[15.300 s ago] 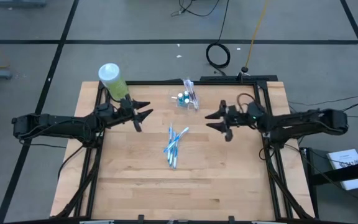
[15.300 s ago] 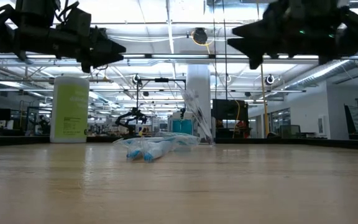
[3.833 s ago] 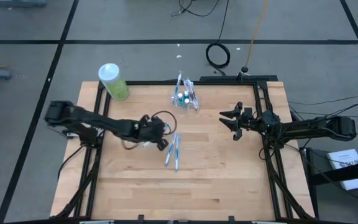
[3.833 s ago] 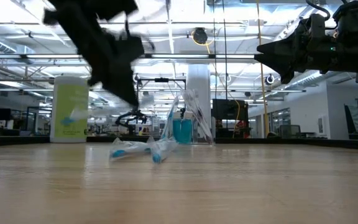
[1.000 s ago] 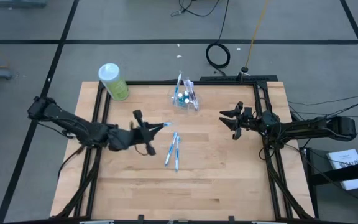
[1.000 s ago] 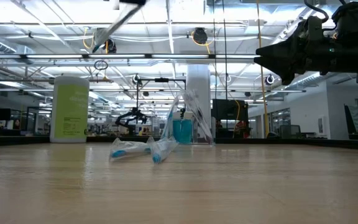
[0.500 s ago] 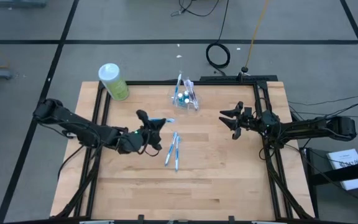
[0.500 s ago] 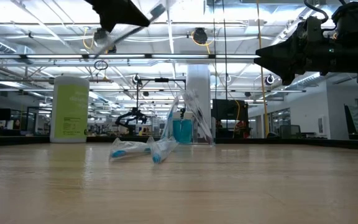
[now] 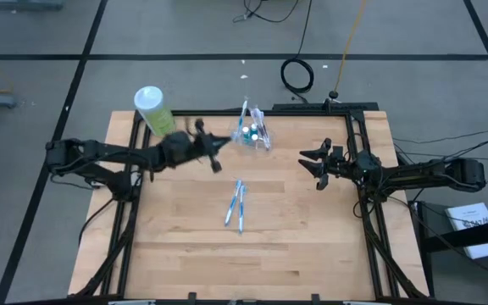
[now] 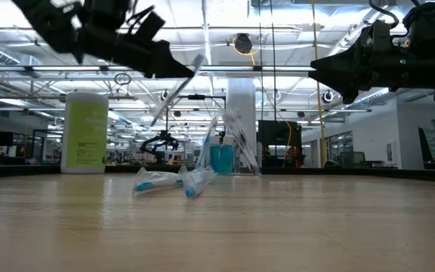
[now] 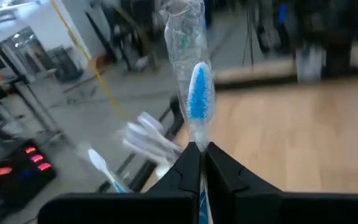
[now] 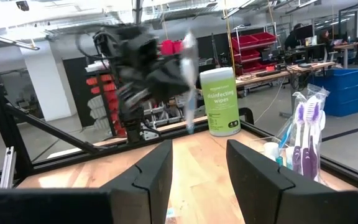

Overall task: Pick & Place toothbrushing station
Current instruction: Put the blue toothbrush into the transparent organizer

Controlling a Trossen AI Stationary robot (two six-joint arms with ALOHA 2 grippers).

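Observation:
My left gripper [image 9: 217,156] is up over the far middle of the table, just left of the clear cup [image 9: 251,134], and is shut on a wrapped toothbrush with a blue head [image 11: 197,99]. The cup stands upright at the far edge, holding purple and blue brushes [image 12: 304,127]. Two more wrapped blue toothbrushes [image 9: 235,204] lie flat side by side at the table's middle. At the right side my right gripper [image 9: 313,167] hovers open, holding nothing. My left gripper pinches the toothbrush's handle [image 11: 197,140] between its two shut fingers, through the clear wrapper. The blue head sticks out beyond the fingertips. In the low view the brush [image 10: 174,94] slants, lifted well clear of the table.
A light-green wipes bottle with a white cap [image 9: 153,111] stands at the far left corner, close behind the left arm. A black frame rail [image 9: 227,113] edges the table. Bare wood lies across the near half.
My left gripper has shut on the toothbrush and carried it from the table's middle toward the far edge and the cup. The brush is now lifted clear and has turned with the gripper.

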